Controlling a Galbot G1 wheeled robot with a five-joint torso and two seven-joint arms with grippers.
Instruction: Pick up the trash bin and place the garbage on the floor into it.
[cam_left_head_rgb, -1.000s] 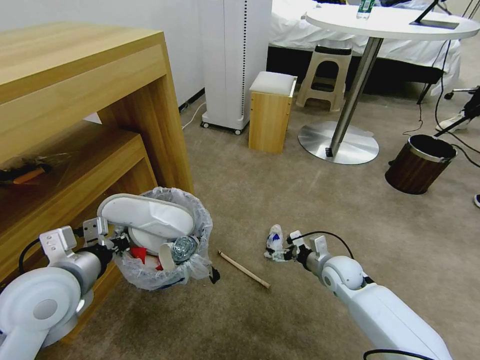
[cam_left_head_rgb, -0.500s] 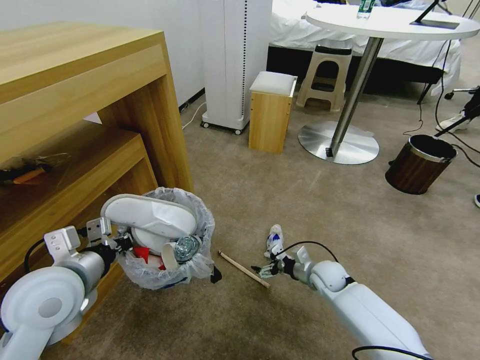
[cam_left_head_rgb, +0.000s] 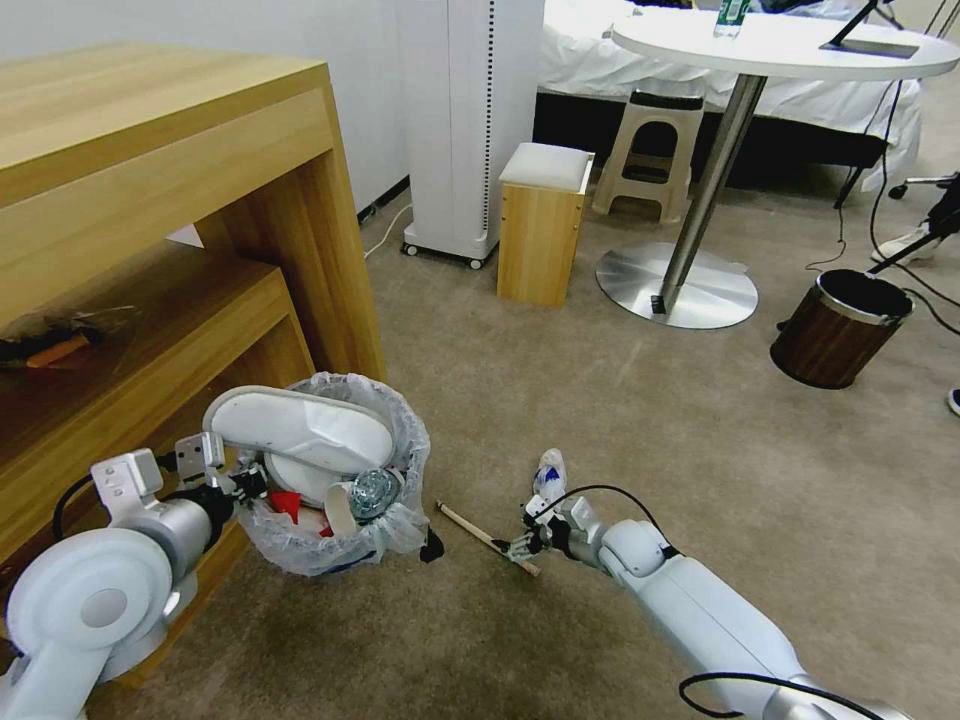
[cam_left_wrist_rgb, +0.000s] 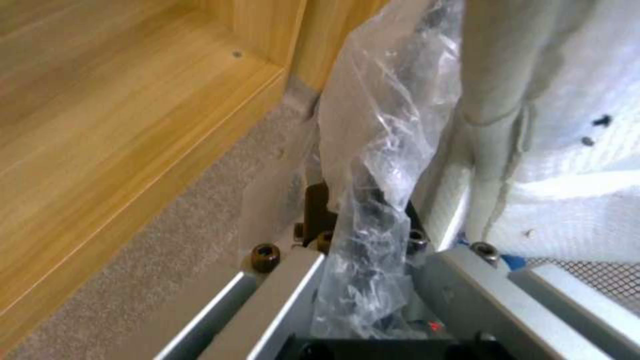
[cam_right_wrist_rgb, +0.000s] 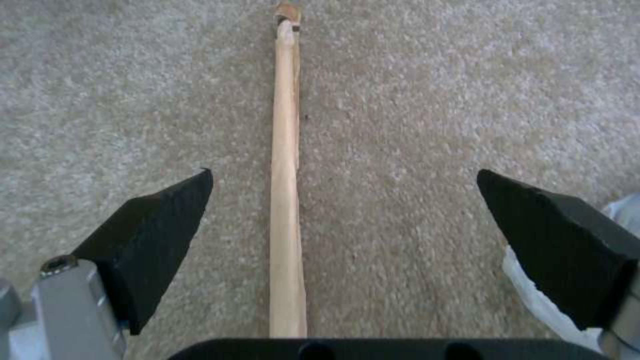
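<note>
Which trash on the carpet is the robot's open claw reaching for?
The wooden stick. It lies between the right gripper's spread fingers, while the crumpled white-and-blue wrapper sits off to the side.

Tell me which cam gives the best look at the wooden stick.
Right wrist view: the wooden stick runs lengthwise on the floor between the open right pincer fingers, untouched. Head view shows the stick small and slanted beside the trash bin. Left wrist view has bin bag and wood instead.

No lettering, label, brand or number can be read anywhere.
</note>
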